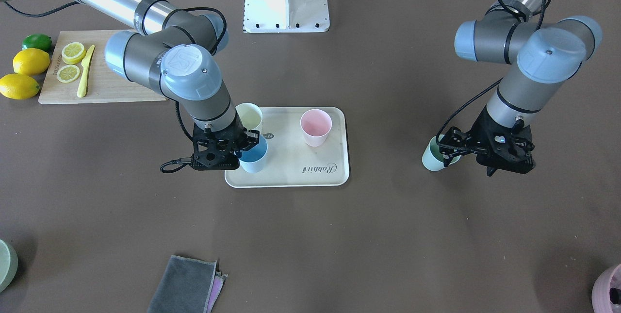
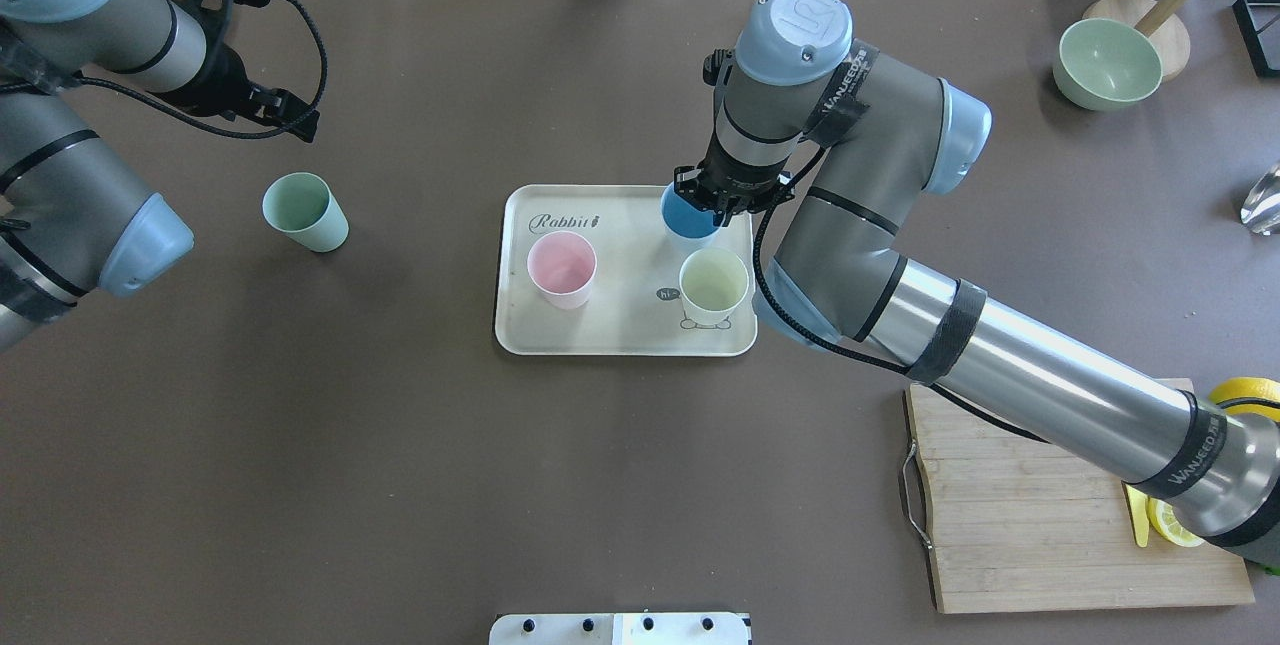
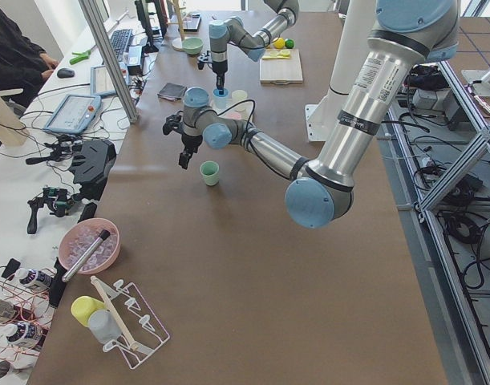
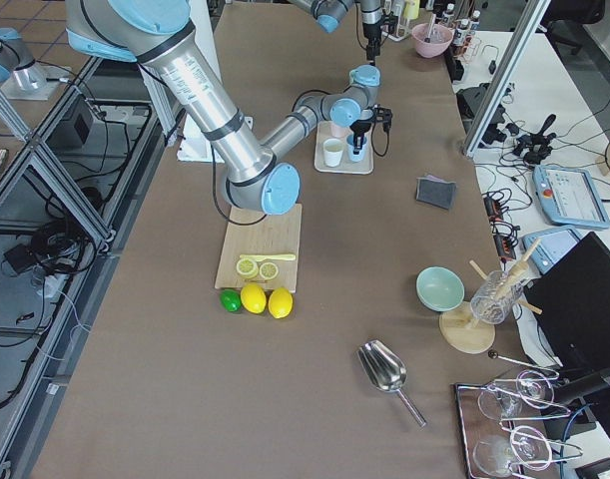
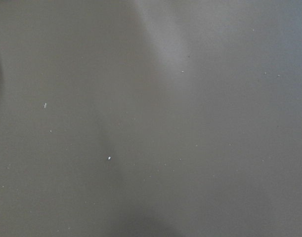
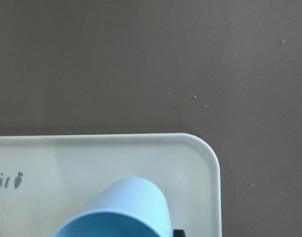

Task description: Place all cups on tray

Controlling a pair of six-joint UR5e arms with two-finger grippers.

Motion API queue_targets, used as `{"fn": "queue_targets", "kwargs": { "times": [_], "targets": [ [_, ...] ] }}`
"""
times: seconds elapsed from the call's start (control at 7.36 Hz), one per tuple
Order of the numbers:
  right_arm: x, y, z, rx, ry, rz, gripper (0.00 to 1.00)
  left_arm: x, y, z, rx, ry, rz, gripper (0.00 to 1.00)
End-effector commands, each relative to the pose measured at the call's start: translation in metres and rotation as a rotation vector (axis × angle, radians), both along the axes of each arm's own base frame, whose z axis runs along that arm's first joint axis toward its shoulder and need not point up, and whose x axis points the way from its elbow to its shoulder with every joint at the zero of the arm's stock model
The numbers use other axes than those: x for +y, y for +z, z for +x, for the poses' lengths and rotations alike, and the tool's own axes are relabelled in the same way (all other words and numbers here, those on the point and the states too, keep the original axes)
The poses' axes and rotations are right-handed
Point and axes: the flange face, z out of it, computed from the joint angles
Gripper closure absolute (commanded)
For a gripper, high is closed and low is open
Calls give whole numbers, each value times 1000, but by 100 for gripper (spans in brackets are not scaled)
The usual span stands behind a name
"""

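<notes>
The cream tray (image 2: 620,325) lies mid-table, also in the front view (image 1: 291,167). On it stand the pale yellow cup (image 2: 713,283) (image 1: 250,115) and the pale pink cup (image 2: 562,267) (image 1: 315,126). My right gripper (image 2: 715,200) (image 1: 247,140) is shut on the rim of the light blue cup (image 2: 685,218) (image 1: 254,157) (image 6: 126,207), at the tray's far right corner. The mint green cup (image 2: 303,210) (image 1: 433,157) stands on the table, left of the tray. My left gripper (image 2: 290,115) (image 1: 449,150) looks open and empty, just beyond that cup; its wrist view shows only bare table.
A wooden cutting board (image 2: 1030,525) (image 1: 106,85) with lemon slices and a yellow knife is at my near right, with lemons (image 1: 29,60) beside it. A pale green bowl (image 2: 1108,63) is far right. A grey cloth (image 1: 187,286) and a mauve pot (image 1: 609,288) lie at the far edge.
</notes>
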Motion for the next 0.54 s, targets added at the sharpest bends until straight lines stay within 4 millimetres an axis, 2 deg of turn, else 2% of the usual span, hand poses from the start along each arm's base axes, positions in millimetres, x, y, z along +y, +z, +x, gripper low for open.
{"fn": "queue_targets", "kwargs": {
  "times": [0.0, 0.14, 0.27, 0.41],
  "targets": [
    [6, 0, -10, 6, 9, 35, 70, 18, 7, 2, 20, -35, -57, 2],
    [4, 2, -12, -1, 13, 41, 1, 27, 10, 17, 39, -24, -54, 2],
    [-2, 1, -7, -6, 38, 31, 0, 42, 28, 30, 44, -4, -52, 2],
    [-18, -14, 8, -22, 64, 36, 0, 48, 39, 30, 37, 0, -58, 2]
  ]
}}
